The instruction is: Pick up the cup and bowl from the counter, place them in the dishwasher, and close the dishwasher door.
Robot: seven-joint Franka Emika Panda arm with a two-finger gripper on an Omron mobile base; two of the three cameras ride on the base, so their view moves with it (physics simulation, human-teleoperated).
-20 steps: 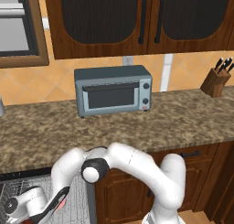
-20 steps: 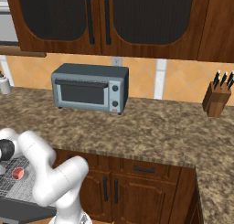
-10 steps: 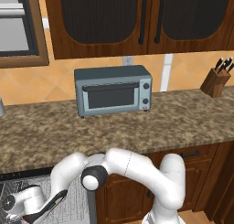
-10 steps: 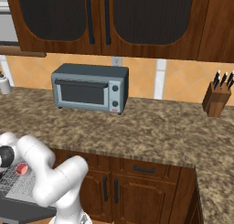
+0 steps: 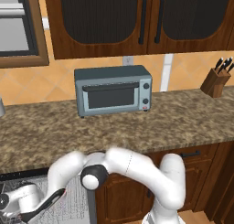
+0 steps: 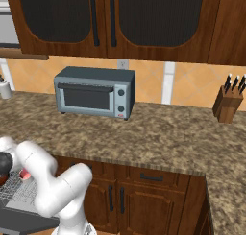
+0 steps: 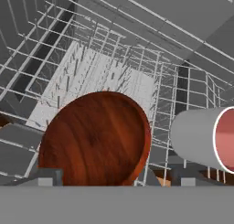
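Jaws stand wide, tips either side of one reddish-brown bowl (image 7: pixel 95 138) in the wire rack (image 7: pixel 105 74); one white, pink-lined cup (image 7: pixel 208 140) lies beside the bowl.

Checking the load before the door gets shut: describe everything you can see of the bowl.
The bowl shows in the hand view as a round, shallow dish with a glossy reddish-brown, wood-grained look and a slightly darker rim. It sits inside the dishwasher's white wire rack, tilted so one broad round face is toward the camera. The cup lies on its side next to it, a gap between them. The gripper's jaws stand wide to either side, not clamped on it.
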